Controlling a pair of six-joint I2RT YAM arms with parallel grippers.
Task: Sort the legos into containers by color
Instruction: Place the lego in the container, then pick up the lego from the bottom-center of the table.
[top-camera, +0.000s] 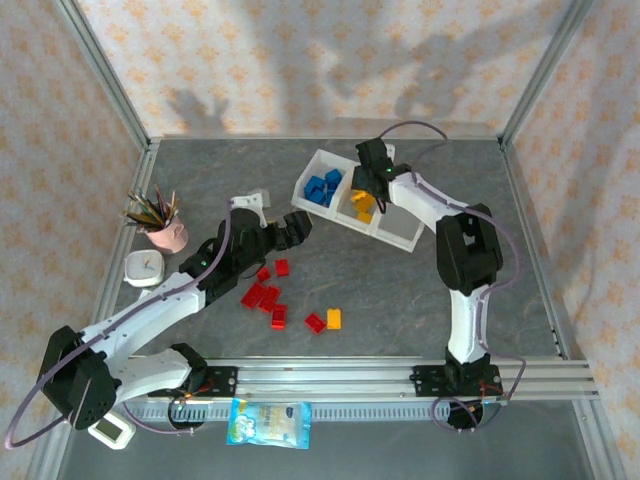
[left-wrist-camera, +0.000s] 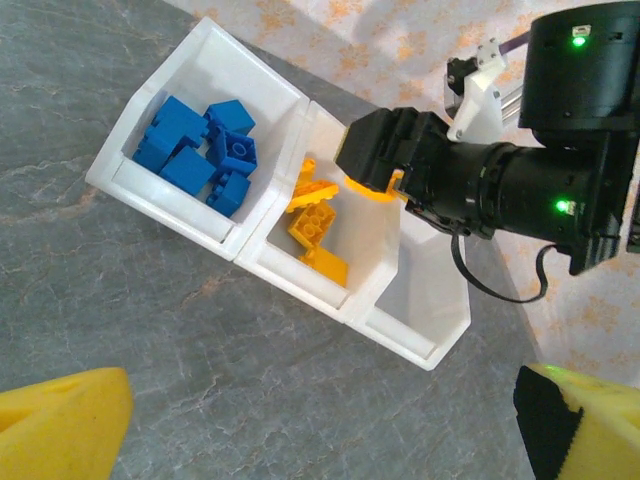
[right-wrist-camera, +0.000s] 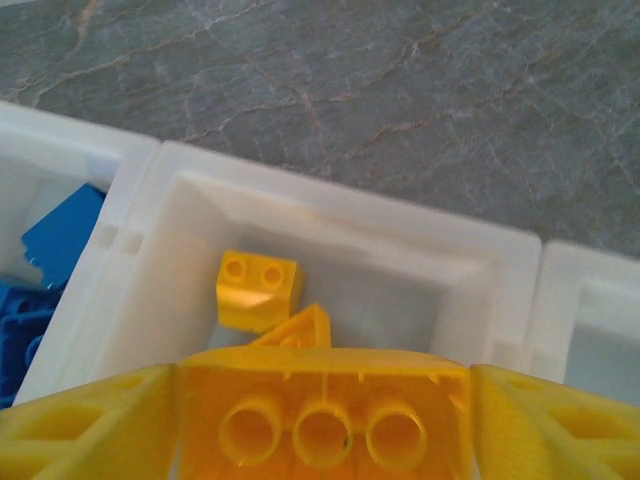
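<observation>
The white three-compartment tray (top-camera: 404, 238) stands at the back of the table. Blue legos (left-wrist-camera: 205, 150) fill its left compartment and yellow ones (left-wrist-camera: 315, 232) lie in the middle one; the right compartment (left-wrist-camera: 425, 290) holds nothing. My right gripper (right-wrist-camera: 325, 425) hangs over the middle compartment, shut on a yellow lego (right-wrist-camera: 325, 400) whose underside tubes face the camera. In the top view that gripper (top-camera: 373, 192) is above the tray. Several red legos (top-camera: 262, 295) and one yellow-orange lego (top-camera: 333, 318) lie on the table. My left gripper (top-camera: 297, 228) is open above them, with nothing between its fingers (left-wrist-camera: 60, 420).
A pink cup of pencils (top-camera: 165, 232) and a small white box (top-camera: 145, 268) stand at the left. A blue-and-white snack packet (top-camera: 270, 422) lies in front of the base rail (top-camera: 400, 375).
</observation>
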